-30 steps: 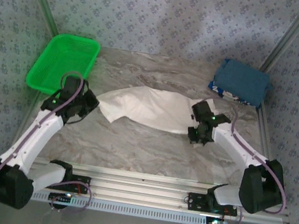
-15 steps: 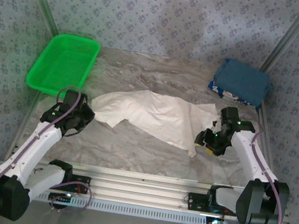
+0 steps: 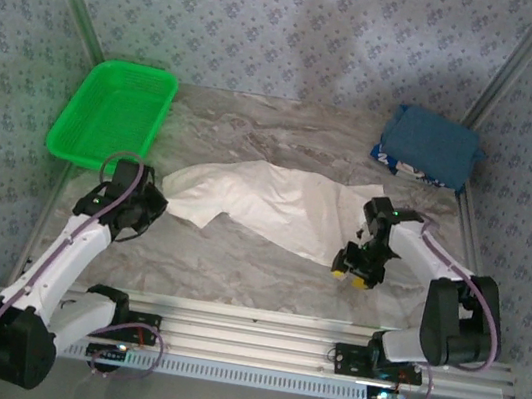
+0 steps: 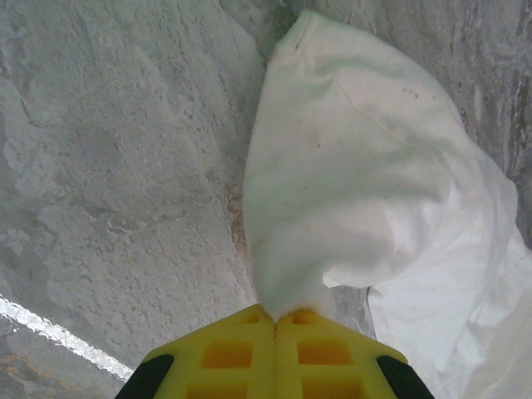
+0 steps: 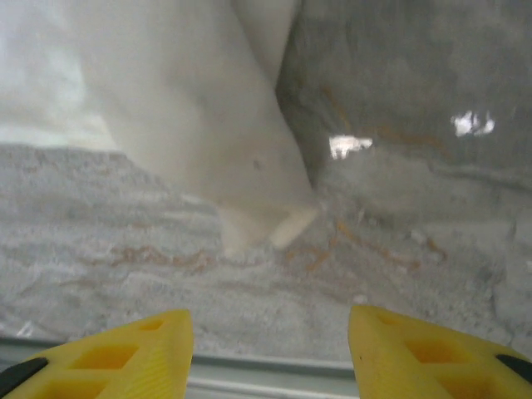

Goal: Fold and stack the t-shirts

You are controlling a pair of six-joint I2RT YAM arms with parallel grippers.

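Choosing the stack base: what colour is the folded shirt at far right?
Dark blue shirt, with white-patterned trim on its near edge; best in the top external view.

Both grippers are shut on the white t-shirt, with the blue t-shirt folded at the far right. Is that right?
No. The left gripper is shut on the white t-shirt, but the right gripper is open, as the right wrist view shows. The rest holds.

a green plastic basket point(image 3: 112, 116) sits at the far left corner of the grey marbled table point(image 3: 235, 266), with patterned blue-grey walls point(image 3: 274, 19) behind and at both sides
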